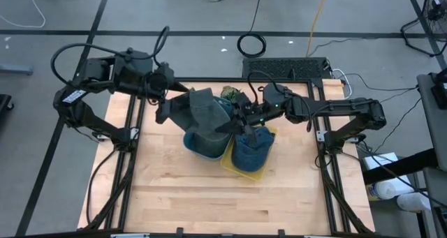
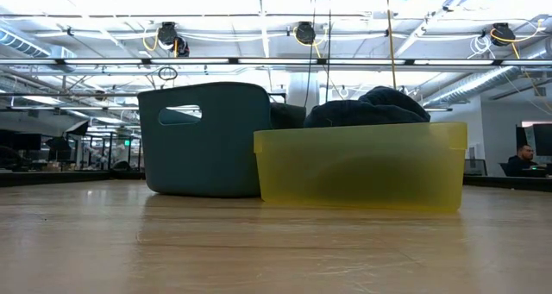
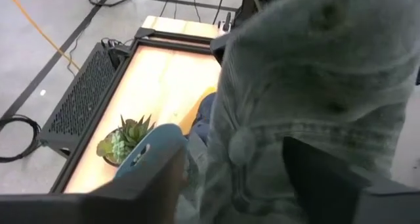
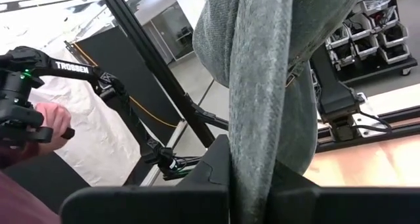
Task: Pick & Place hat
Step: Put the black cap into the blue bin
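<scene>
Grey woven-cloth hat (image 1: 199, 107) held in mid-air by the right gripper above the teal bin (image 1: 207, 146), left gripper (image 1: 167, 111) at nine o'clock, jaws open around hat, right gripper (image 1: 241, 121) at three o'clock, jaws clenched on hat, yellow bin (image 1: 246, 171) alongside on the counter (image 1: 209, 196), small succulent (image 1: 230, 93) at twelve o'clock.

The hat (image 4: 262, 73) is seen as grey woven cloth with stitched seams. Translucent yellow plastic forms one bin (image 2: 362, 166), matt teal plastic the other (image 2: 207, 139); the table (image 2: 259, 242) is smooth pale wood.
</scene>
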